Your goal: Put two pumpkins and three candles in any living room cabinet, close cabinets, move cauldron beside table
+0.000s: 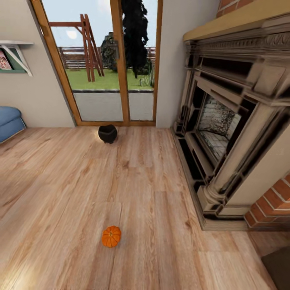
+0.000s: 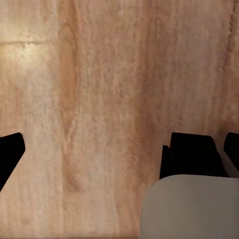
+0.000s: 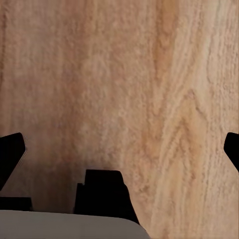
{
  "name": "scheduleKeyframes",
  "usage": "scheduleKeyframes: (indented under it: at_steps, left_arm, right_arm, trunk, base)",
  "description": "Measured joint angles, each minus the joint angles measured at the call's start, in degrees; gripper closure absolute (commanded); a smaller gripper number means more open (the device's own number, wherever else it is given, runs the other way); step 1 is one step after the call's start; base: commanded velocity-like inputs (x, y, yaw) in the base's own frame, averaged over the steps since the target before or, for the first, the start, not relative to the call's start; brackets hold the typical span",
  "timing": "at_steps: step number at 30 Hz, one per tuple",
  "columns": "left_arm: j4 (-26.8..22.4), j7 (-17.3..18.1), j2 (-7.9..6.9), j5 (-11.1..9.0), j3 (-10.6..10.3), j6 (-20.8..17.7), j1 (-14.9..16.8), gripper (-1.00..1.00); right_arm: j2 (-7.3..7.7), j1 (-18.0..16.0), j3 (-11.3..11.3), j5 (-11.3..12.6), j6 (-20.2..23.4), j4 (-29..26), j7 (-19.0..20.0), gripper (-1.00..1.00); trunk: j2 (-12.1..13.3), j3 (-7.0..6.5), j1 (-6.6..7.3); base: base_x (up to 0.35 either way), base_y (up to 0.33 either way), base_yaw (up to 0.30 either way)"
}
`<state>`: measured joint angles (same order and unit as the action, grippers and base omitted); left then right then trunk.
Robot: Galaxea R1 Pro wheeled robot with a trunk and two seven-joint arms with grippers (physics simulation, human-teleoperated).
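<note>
The blue sofa (image 1: 9, 122) at the far left is being cut off by the edge of the head view, so only its rounded end is showing. Above it a white wall shelf (image 1: 18, 50) is holding something like a book, also cut off and too small to read. Going right, the glass doors (image 1: 105, 60) with their wooden frame are letting in a view of a garden. Just before the doors the black cauldron (image 1: 108, 133) is sitting on the wooden floor (image 1: 60, 181); its details are hard to make out because it is so dark. Nearer to me, one orange pumpkin (image 1: 111, 236) is lying alone on the boards, well apart from the cauldron. On the right the big beige fireplace (image 1: 229, 133) is standing against a brick wall, its top running out of view. In the lower right corner a dark shape is being cut off, and I cannot tell what it is.

The left gripper (image 2: 119, 144) is pointing down at bare floor boards. Its two dark fingertips are sitting at opposite edges of the left wrist view, so the jaws are standing wide apart with nothing between them but wood grain. The right gripper (image 3: 119, 149) is looking the same: fingertips far apart at both edges, nothing held, only floor between them. In each wrist view a dark part and a pale grey part of the robot are covering some of the floor.
</note>
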<state>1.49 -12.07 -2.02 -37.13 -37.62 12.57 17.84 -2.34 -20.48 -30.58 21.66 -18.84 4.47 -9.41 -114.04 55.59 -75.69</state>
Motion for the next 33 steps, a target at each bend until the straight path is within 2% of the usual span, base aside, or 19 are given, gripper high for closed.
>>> scheduleKeyframes:
  at_steps: [13, 33]
  left_arm:
    - [0.0, 0.0, 0.0, 0.0, 0.0, 0.0, 0.0, -1.0]
    - [0.0, 0.0, 0.0, 0.0, 0.0, 0.0, 0.0, -1.0]
  right_arm:
    - [-0.03, 0.0, 0.0, -0.1, -0.1, 0.0, 0.0, -1.0]
    - [-0.03, 0.0, 0.0, -0.2, -0.2, 0.0, 0.0, -1.0]
  trunk:
    - [0.0, -0.06, 0.0]
    - [0.0, -1.3, 0.0]
  base:
    - [0.0, 0.0, 0.283]
    - [0.0, 0.0, 0.221]
